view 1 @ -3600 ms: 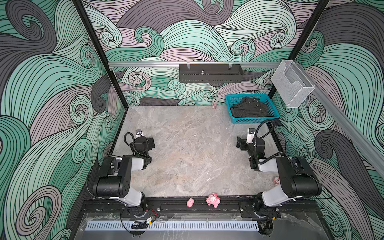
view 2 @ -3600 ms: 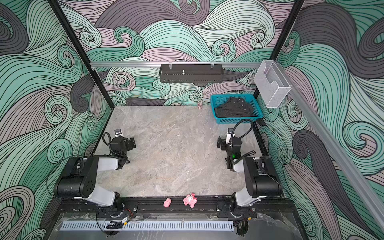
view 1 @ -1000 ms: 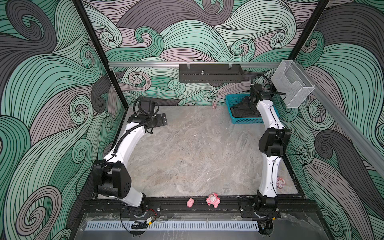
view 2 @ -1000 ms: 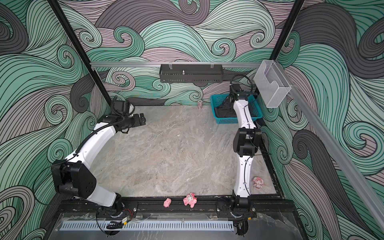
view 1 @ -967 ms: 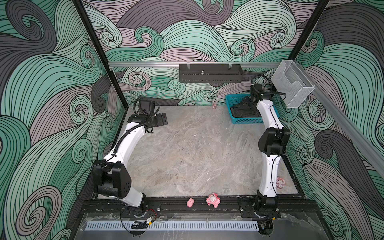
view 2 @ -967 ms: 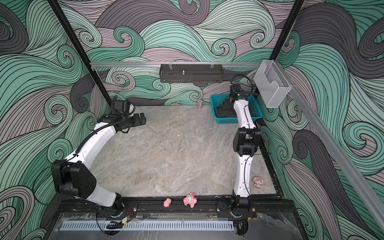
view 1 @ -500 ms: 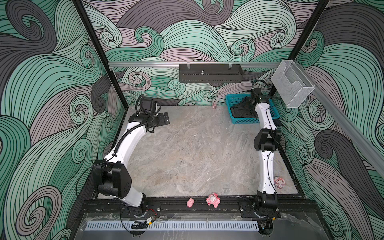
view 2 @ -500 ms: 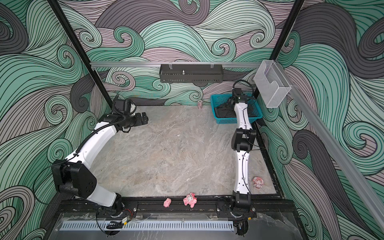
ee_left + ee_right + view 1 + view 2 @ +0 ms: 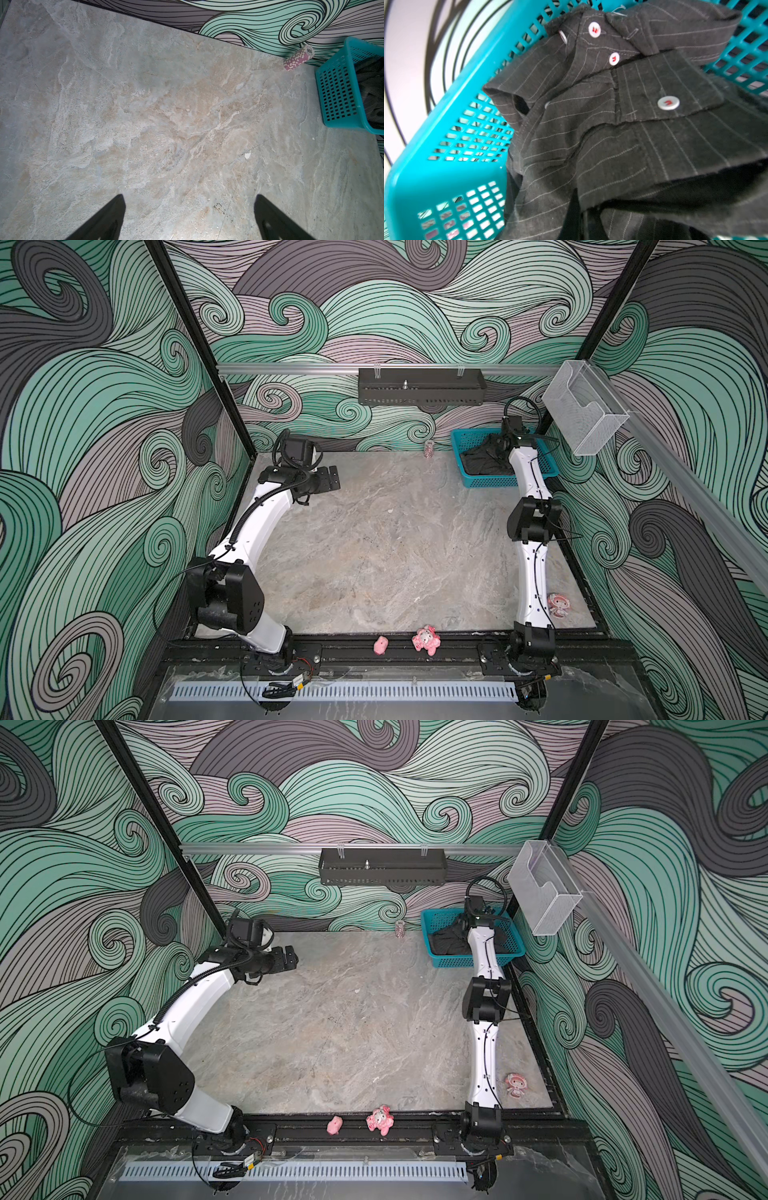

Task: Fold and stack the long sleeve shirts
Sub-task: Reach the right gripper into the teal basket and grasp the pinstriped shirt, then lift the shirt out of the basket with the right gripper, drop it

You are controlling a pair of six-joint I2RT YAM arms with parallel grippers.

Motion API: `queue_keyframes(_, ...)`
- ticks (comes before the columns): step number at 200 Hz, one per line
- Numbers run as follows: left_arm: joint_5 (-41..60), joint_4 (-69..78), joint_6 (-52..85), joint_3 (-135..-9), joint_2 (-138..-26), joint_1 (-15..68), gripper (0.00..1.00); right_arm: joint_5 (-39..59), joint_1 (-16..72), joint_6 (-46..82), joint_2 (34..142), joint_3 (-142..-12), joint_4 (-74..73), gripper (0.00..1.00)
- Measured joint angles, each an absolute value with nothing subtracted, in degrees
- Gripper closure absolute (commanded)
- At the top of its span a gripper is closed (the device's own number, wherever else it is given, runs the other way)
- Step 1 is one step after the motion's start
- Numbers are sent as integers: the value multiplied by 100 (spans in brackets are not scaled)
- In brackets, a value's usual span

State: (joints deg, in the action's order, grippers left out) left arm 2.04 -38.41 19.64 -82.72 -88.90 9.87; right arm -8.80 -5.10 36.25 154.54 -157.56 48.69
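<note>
Right gripper (image 9: 500, 443): down in the teal basket (image 9: 492, 482) at far right, jaws now pinched on the shirt (image 9: 612, 135) (they stood wide a second ago).
Shirt: dark, pinstriped, crumpled in the basket, cloth peaking up at the grip.
Left gripper (image 9: 333, 479): spread wide above the table (image 9: 374, 551) at far left, empty, raised from where it was a few seconds ago.

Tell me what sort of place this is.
Most likely a robot test cell in a lab: a left arm and right arm bolted to a front rail, wave-print panels walling in a marble-look table, and a teal basket holding a dark pinstriped shirt.
</note>
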Motion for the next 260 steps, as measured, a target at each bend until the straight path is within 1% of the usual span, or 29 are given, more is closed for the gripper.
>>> queue_keyframes(24, 207, -3846, 1964, -8272, -8890, 996, 1, -801, -510, 3623, 15312, -15707, 4871, 100)
queue_keyframes(45, 209, -3854, 1966, -8272, -8866, 1000, 2, -703, -499, 3594, 14982, -15631, 4875, 100)
queue_keyframes(96, 217, -3854, 1977, -8265, -8613, 1004, 1, -526, -373, 3376, 13664, -15541, 4862, 100)
queue_keyframes(139, 217, -3837, 1999, -8082, -8112, 1033, 1, -196, -158, 3059, 12536, -15541, 4799, 100)
queue_keyframes(174, 215, -3844, 2001, -7968, -7599, 1035, 1, 213, 217, 2683, 11598, -15342, 4584, 100)
queue_keyframes(203, 211, -3892, 2003, -7828, -7164, 1033, 2, 604, 593, 2517, 11056, -15336, 4449, 100)
queue_keyframes(231, 198, -3981, 2003, -7714, -6768, 1033, 1, 998, 932, 2462, 10794, -15340, 4381, 100)
queue_keyframes(260, 156, -4064, 2005, -7614, -6410, 1033, 1, 1256, 1413, 2445, 10796, -15362, 4394, 100)
